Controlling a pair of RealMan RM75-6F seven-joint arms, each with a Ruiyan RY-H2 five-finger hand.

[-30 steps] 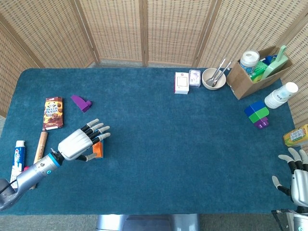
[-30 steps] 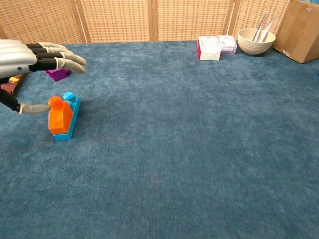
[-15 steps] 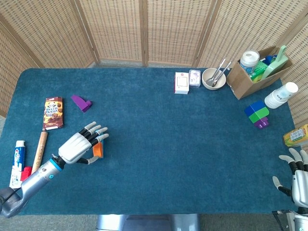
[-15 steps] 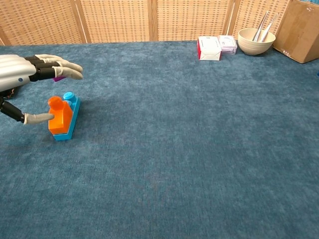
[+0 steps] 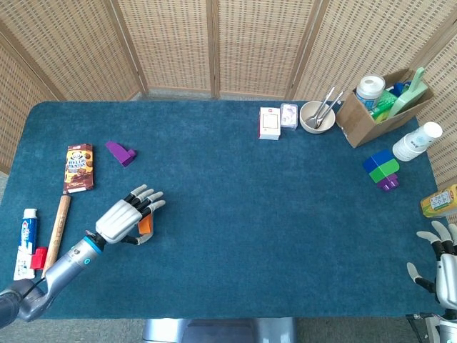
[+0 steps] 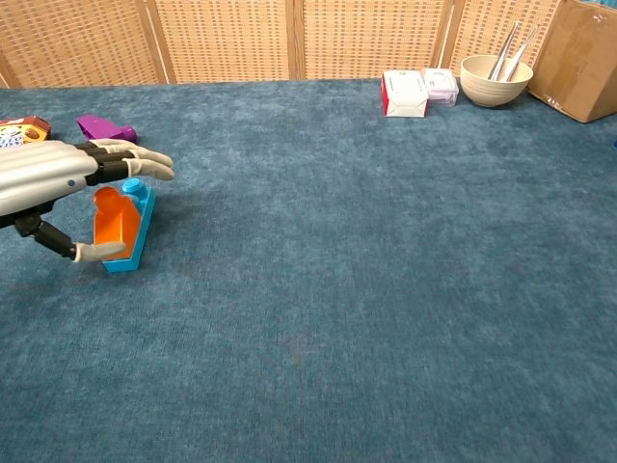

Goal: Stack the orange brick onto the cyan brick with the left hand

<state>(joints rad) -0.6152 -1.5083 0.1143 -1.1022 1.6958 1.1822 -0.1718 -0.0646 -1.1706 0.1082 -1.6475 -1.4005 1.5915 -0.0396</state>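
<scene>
Closest to the camera, the right hand (image 5: 444,268) sits at the near right corner of the surface (image 5: 235,214), fingers spread and holding nothing. Just past it along the right edge there's a yellow pack (image 5: 438,201).

Over on the near left, the left hand (image 6: 58,178) hangs over the brick stack with its fingers (image 6: 135,164) stretched out flat and apart, thumb low beside the stack, not gripping anything. The orange brick (image 6: 114,224) sits on top of the cyan brick (image 6: 137,231), a cyan stud poking out at the far end. In the head view the hand covers most of the stack, only a bit of orange shows.

Left of that, near the edge: a toothpaste tube (image 5: 26,241), a wooden stick (image 5: 57,224), then a snack box (image 5: 78,168) and a purple block (image 5: 121,152) further back.

Far right side has a blue-green-purple block stack (image 5: 382,170), white cups (image 5: 417,141) and a cardboard box (image 5: 371,114) full of stuff. Along the back edge sit a bowl (image 5: 316,116) with utensils in it and two small white boxes (image 5: 277,120), then the wicker screen (image 5: 214,43).
</scene>
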